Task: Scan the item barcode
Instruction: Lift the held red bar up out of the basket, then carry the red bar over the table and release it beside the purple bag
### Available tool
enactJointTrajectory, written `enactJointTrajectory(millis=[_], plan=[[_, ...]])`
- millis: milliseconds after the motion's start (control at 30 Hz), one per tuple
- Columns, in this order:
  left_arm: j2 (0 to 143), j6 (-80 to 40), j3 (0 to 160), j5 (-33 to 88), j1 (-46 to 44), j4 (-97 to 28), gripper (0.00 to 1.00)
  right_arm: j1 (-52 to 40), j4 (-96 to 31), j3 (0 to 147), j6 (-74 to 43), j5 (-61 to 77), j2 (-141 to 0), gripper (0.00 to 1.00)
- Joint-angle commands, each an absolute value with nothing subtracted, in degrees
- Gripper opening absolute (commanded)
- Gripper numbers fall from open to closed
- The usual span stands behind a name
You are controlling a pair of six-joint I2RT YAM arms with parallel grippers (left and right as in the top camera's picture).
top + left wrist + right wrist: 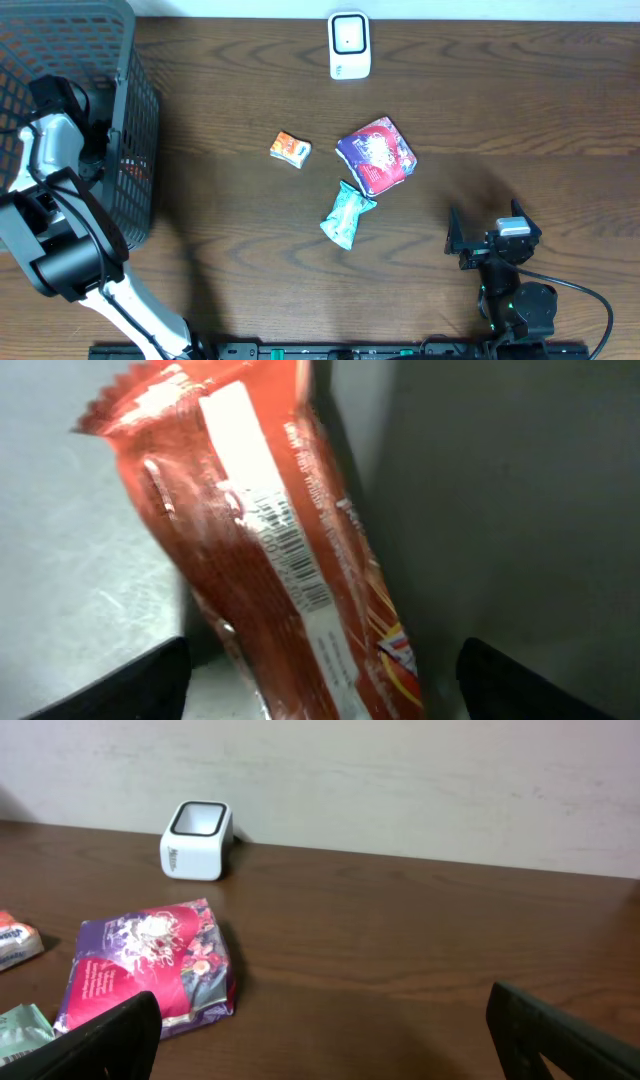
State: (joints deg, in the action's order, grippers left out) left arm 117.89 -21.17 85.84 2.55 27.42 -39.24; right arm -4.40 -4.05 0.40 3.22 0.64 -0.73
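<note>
Dark wood table point(500, 120) is seen under a pale wall point(400, 780), with a grey mesh basket point(140, 110) at its left edge. A red packet point(270, 560) is shown in the left wrist view on a pale grey surface, judged to be the inside of the basket, into which the left arm is reached. Its long axis is laid from upper left to lower right of that view, the crimped end at upper left, and its barcode point(295, 555) is turned up toward the camera. The left fingers point(140, 685) are spread wide to either side of it and nothing is pinched. This item is still being dealt with.

Three more packets are left mid-table: purple point(376, 153), orange point(290, 149), teal point(346, 215). The white scanner point(349, 45) is stood beyond them. The right fingers point(100, 1040) are spread too, empty, well above the table. Next, one packet must be picked up and its code side turned to the scanner.
</note>
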Motion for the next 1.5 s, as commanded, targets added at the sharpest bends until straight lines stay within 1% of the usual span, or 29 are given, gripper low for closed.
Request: enactJointTrajectory(millis=[0, 33, 67, 200, 233, 267, 300, 400, 533, 867, 967, 1100, 1167, 1233, 1467], plan=[[121.2, -21.7, 85.2, 3.6, 27.6, -38.9, 0.63, -4.1, -4.3, 0.3, 3.7, 0.6, -0.7, 0.99], [121.4, -21.7, 85.2, 3.6, 27.6, -38.8, 0.56, -4.1, -4.3, 0.3, 3.7, 0.6, -0.7, 0.99], [121.5, -21.5, 85.2, 3.4, 27.6, -38.6, 0.52, -4.1, -4.3, 0.3, 3.7, 0.6, -0.7, 0.99], [121.3, -18.6, 85.3, 3.4, 27.7, -38.1, 0.29, -4.1, -4.3, 0.3, 3.7, 0.6, -0.7, 0.99], [121.3, -17.9, 85.3, 3.4, 27.9, -38.1, 0.22, -4.1, -4.3, 0.3, 3.7, 0.6, -0.7, 0.99], [121.2, -17.6, 85.3, 3.4, 28.0, -38.2, 0.11, -4.1, -4.3, 0.3, 3.7, 0.6, -0.7, 0.99], [121.1, -17.6, 85.3, 3.4, 28.2, -38.3, 0.08, -4.1, -4.3, 0.3, 3.7, 0.6, -0.7, 0.99], [120.3, -17.6, 85.3, 3.4, 29.0, -38.9, 0.08, -4.1, -4.3, 0.3, 3.7, 0.6, -0.7, 0.99], [115.1, -17.6, 85.4, 3.5, 30.5, -39.2, 0.07, -4.1, -4.3, 0.3, 3.7, 0.6, -0.7, 0.99], [91.2, -17.7, 85.4, 4.0, 31.3, -33.3, 0.07, -4.1, -4.3, 0.3, 3.7, 0.6, -0.7, 0.99], [84.7, -17.7, 85.4, 9.1, 31.3, -30.9, 0.07, -4.1, -4.3, 0.3, 3.7, 0.6, -0.7, 0.99], [78.6, -17.9, 85.4, 25.0, 30.3, -27.8, 0.07, -4.1, -4.3, 0.3, 3.7, 0.6, -0.7, 0.99], [76.7, -18.6, 85.4, 31.7, 28.5, -26.2, 0.07, -4.1, -4.3, 0.3, 3.7, 0.6, -0.7, 0.99], [75.3, -21.3, 85.4, 34.8, 24.9, -24.7, 0.07, -4.1, -4.3, 0.3, 3.7, 0.6, -0.7, 0.99], [75.2, -20.4, 85.3, 34.9, 9.1, -26.2, 0.07, -4.1, -4.3, 0.3, 3.7, 0.6, -0.7, 0.99]])
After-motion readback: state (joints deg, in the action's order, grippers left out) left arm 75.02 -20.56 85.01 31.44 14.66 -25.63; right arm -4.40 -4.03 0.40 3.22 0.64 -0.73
